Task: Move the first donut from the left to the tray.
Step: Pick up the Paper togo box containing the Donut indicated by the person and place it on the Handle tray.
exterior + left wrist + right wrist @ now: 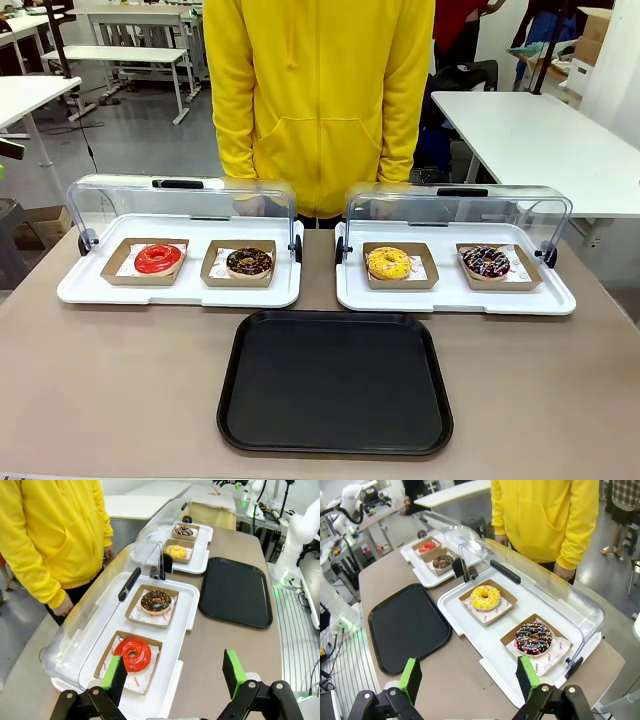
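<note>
The first donut from the left has glossy red icing and sits in a brown cardboard holder on the left white tray. In the left wrist view this red donut lies just ahead of my left gripper, which stands open with nothing between its fingers. The black tray lies bare at the table's front middle; it is also seen as the black tray and the black tray. My right gripper is open above the table edge near the right white tray.
A chocolate donut sits beside the red one. A yellow donut and a sprinkled chocolate donut lie on the right white tray. Both clear dome lids are raised at the back. A person in a yellow hoodie stands at the far side.
</note>
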Controlling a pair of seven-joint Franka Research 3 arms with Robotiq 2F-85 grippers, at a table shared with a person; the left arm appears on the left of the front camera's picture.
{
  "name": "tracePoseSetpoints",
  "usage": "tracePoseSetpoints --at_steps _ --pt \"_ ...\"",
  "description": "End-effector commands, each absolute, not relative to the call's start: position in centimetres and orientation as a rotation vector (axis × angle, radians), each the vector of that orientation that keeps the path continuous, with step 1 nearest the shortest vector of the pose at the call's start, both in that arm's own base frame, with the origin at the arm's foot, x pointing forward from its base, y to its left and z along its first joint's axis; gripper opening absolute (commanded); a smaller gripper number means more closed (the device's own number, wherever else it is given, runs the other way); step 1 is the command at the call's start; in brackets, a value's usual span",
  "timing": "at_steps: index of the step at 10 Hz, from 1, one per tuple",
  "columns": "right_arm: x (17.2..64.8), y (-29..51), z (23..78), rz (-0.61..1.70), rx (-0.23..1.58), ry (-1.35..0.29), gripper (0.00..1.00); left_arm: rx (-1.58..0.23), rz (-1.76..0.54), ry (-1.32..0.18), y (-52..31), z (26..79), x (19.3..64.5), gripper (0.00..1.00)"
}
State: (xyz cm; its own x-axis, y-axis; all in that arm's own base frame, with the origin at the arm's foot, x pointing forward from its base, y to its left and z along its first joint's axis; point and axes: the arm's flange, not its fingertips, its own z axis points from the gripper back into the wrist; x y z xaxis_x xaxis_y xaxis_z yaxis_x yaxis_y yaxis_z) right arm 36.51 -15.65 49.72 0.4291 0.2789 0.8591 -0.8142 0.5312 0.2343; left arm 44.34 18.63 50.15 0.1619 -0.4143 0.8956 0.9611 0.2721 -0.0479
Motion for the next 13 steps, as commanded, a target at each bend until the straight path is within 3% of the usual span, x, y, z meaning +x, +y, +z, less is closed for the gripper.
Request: tracePoseSetpoints --at_steps 1,13 --pt "36.74 -15.71 49.81 0.776 0.722 -0.896 1.00 -0.753 -1.125 -0.920 18.60 50.16 44.23 1.00" --pt "36.74 -15.71 49.81 0.776 0.722 -0.896 1.00 -0.753 -1.125 -0.920 18.60 50.16 44.23 1.00"
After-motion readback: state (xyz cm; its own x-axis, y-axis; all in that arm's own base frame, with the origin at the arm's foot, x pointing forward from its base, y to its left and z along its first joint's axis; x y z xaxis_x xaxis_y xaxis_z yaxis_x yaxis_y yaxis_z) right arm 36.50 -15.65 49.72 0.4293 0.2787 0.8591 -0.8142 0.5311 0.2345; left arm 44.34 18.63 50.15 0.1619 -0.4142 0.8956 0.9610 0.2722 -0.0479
